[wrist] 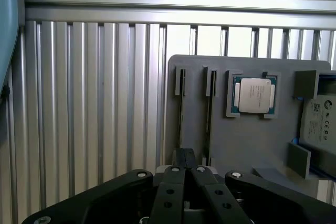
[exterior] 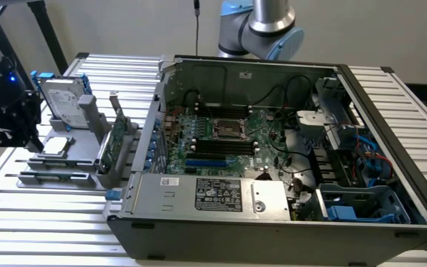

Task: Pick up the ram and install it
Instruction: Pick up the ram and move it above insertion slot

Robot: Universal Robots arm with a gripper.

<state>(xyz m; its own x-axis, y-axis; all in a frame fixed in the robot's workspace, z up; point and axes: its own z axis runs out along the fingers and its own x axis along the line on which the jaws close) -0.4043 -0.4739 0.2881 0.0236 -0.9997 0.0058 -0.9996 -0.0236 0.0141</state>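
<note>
The bench [wrist: 94, 108] is ribbed bare aluminium with a dull satin sheen. The holder [wrist: 247, 145] on it is smooth matt grey plastic. The processor [wrist: 254, 95] has a brushed metal lid. The hard drive [exterior: 62, 103] is silver metal with a blue plastic frame. The computer case [exterior: 273, 245] is dark matt outside, bare grey sheet metal inside. The gripper [wrist: 185, 157] looks matt black

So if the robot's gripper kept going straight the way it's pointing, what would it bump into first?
Probably the grey holder. The gripper, jaws shut, points at it, close to a narrow slot. How far off the holder is, I can't tell.
</note>
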